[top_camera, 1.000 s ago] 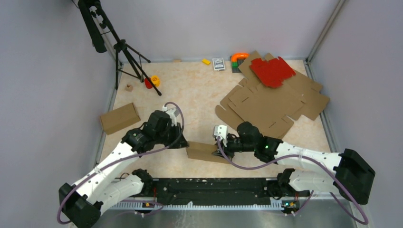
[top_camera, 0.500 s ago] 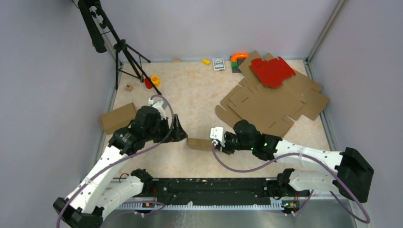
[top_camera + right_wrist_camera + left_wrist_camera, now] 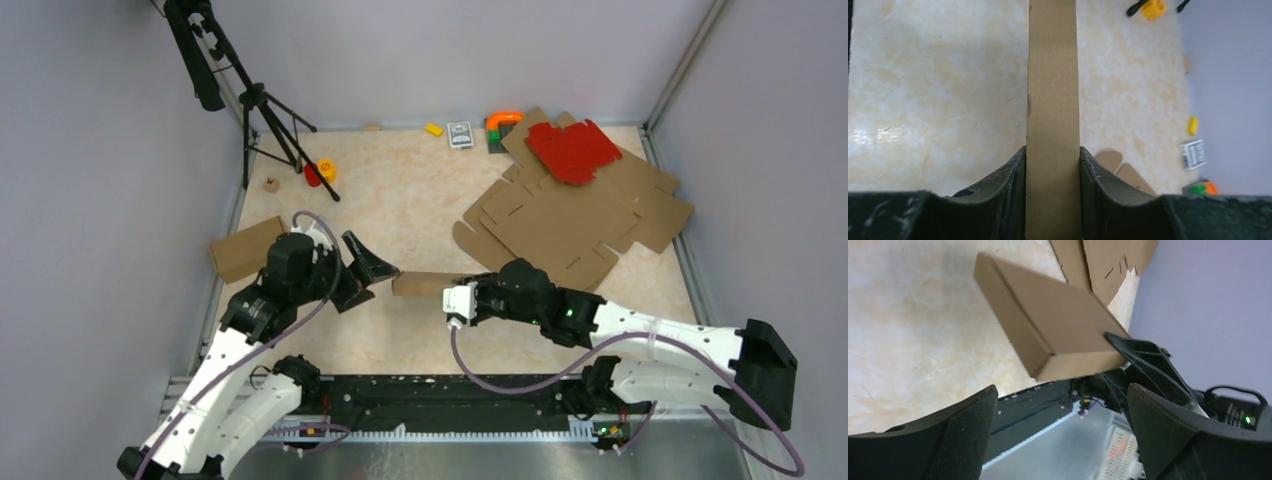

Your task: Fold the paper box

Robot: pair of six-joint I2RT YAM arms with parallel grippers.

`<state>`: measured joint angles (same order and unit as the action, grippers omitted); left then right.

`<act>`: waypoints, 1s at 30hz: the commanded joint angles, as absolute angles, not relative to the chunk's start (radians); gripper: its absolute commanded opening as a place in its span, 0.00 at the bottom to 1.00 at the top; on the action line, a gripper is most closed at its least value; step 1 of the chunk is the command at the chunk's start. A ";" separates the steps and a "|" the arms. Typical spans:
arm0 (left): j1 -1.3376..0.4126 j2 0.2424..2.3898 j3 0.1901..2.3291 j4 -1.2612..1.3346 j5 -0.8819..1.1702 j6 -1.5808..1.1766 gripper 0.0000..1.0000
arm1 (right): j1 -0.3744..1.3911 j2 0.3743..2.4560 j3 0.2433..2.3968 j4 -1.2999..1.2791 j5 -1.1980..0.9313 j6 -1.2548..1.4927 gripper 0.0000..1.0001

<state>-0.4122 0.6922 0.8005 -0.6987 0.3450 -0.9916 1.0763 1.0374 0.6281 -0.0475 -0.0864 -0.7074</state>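
Clamped the paper box [image 3: 422, 284] in right fingers [image 3: 1097, 175], left fingers [image 3: 960, 437] spread wide.
Probably needed a steady, level grip.

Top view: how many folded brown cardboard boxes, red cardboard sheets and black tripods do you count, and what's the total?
Folded brown cardboard boxes: 2, one mid-table, one by the left wall
Red die-cut cardboard sheets: 1
Black tripods: 1
Total: 4
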 commanded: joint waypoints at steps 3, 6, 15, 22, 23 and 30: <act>-0.384 0.654 0.694 -0.528 0.403 -1.297 0.99 | 1.139 0.957 0.628 0.091 0.053 -0.887 0.15; -0.359 0.626 0.672 -0.497 0.383 -1.391 0.99 | 1.153 0.939 0.628 0.089 0.061 -0.949 0.15; -0.330 0.571 0.585 -0.295 0.394 -1.794 0.99 | 1.206 0.882 0.606 0.184 0.096 -1.089 0.14; -0.331 0.631 0.619 -0.295 0.467 -1.784 0.81 | 1.214 0.884 0.614 0.241 0.091 -1.155 0.14; -0.329 0.641 0.615 -0.278 0.487 -1.787 0.77 | 1.216 0.889 0.619 0.242 0.091 -1.164 0.14; -0.330 0.659 0.617 -0.258 0.534 -1.785 0.48 | 1.218 0.940 0.638 0.250 0.100 -1.202 0.27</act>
<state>-0.3347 0.6727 0.5957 -0.3214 0.4965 -1.7836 1.2026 0.9241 0.6025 0.1932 0.0860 -1.1622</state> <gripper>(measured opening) 0.571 0.355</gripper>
